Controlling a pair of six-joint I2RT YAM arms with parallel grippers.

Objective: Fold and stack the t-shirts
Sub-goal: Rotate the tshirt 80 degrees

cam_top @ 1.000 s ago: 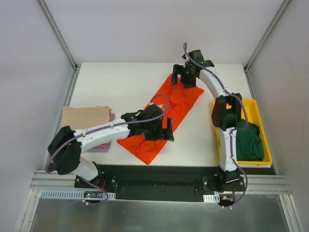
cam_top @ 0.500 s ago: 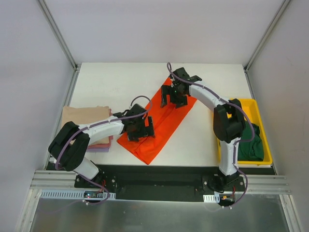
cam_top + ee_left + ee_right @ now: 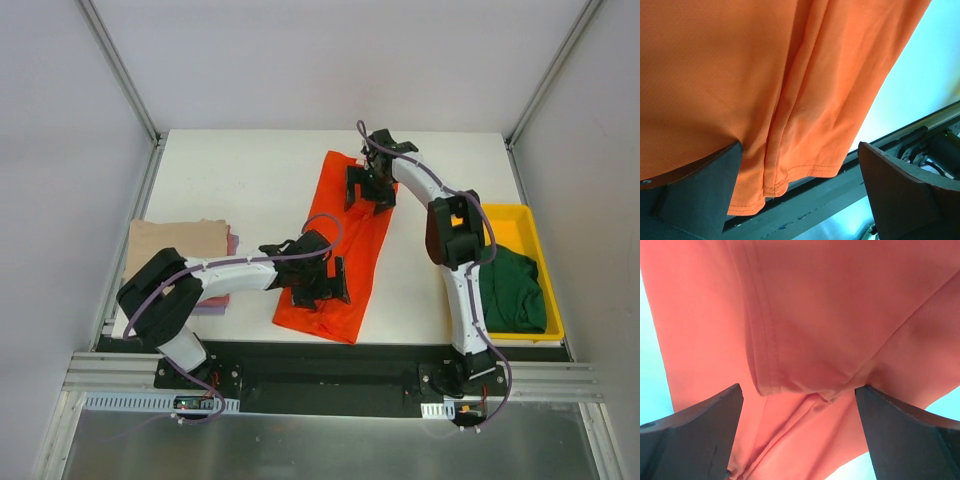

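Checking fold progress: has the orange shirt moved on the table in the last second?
Yes. The orange shirt has swung from diagonal to nearly straight, its far end drawing away from the yellow tray.

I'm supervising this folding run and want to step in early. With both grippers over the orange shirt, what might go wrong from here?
The orange shirt has its near hem close to the front edge of the table; pulling it nearer may slide it off.
The left gripper and right gripper stand open over layered cloth; a shallow pinch may catch only the top layer and undo the fold.
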